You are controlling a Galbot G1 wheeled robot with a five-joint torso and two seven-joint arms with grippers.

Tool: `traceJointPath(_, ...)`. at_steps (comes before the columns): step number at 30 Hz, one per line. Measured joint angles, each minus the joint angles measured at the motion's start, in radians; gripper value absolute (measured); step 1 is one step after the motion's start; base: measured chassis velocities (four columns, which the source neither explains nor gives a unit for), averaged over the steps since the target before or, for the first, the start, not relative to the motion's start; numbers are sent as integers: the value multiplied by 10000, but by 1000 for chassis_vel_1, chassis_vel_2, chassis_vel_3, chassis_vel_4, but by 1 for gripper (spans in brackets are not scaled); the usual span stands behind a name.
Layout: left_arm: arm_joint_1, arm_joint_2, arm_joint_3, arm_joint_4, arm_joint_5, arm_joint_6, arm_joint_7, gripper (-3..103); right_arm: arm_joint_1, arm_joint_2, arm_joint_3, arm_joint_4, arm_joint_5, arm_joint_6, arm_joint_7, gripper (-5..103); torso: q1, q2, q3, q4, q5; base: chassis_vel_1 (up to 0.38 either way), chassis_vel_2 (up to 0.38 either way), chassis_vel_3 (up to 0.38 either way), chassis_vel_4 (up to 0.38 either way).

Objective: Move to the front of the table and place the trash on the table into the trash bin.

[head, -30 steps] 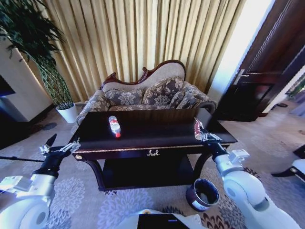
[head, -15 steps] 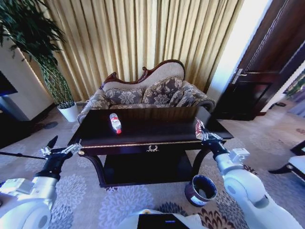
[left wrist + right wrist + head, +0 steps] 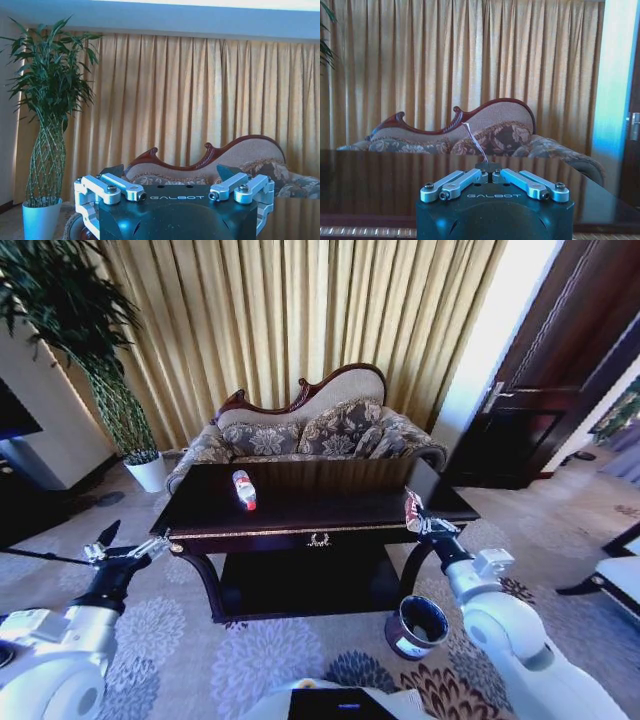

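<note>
On the left, the left gripper (image 3: 128, 550) hangs near the table's left corner, short of its edge and off to the side, its fingers spread wide with nothing between them – the left wrist view shows the two pairs of linkages well apart.

The table (image 3: 330, 512) stands straight ahead in front of a sofa (image 3: 310, 435). The bottle (image 3: 243, 489), clear with a red label, lies on its side on the left half of the top, toward the far edge.

On the right, the right gripper (image 3: 418, 518) sits at the table's near right corner with its fingers drawn together; a small reddish-and-white scrap shows at the tips, probably a wrapper (image 3: 411, 506) pinched between them, though the view is too coarse to be sure. In the right wrist view a thin white strip rises from the closed tips.

The bin (image 3: 417, 626) stands on the carpet below and just near of that corner, mouth open upward.

To do this step well, the right arm should keep its pinch firm, come back clear of the table edge, get squarely over the bin's mouth and low, and only then let go – a light scrap drifts easily.
</note>
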Motion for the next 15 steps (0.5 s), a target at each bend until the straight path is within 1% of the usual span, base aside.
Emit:
traceJointPath(4, -7, -82, 113, -2, 100, 0, 7, 100, -69, 74, -138, -316, -278, 11, -86, 0, -11, 6, -5, -1, 0, 126, -130, -135, 138)
traceJointPath(7, 9, -219, 224, -2, 230, -7, 15, 100, -76, 182, -387, -1373, -566, 22, -209, 0, -12, 7, -5, -3, 1, 56, -65, -80, 75)
traceJointPath(8, 9, -219, 224, -2, 230, -7, 15, 100, -76, 182, -387, -1373, -566, 22, -209, 0, -12, 7, -5, -3, 1, 43, -25, -41, 55)
traceJointPath(13, 116, -394, 259, -2, 349, -31, 33, 100, 555, 374, -910, -3974, -723, 148, -192, 0, 9, -7, 5, 2, 1, -9, 12, 6, -7)
traceJointPath(14, 116, -394, 259, -2, 349, -31, 33, 100, 555, 374, -910, -3974, -723, 148, -192, 0, 9, -7, 5, 2, 1, -44, 60, 31, -34)
traceJointPath(15, 138, -404, 247, -3, 354, -36, 37, 100, 861, 419, -1040, -4824, -830, 246, -198, 0, 9, -7, 4, 3, 6, -32, 60, 50, -31)
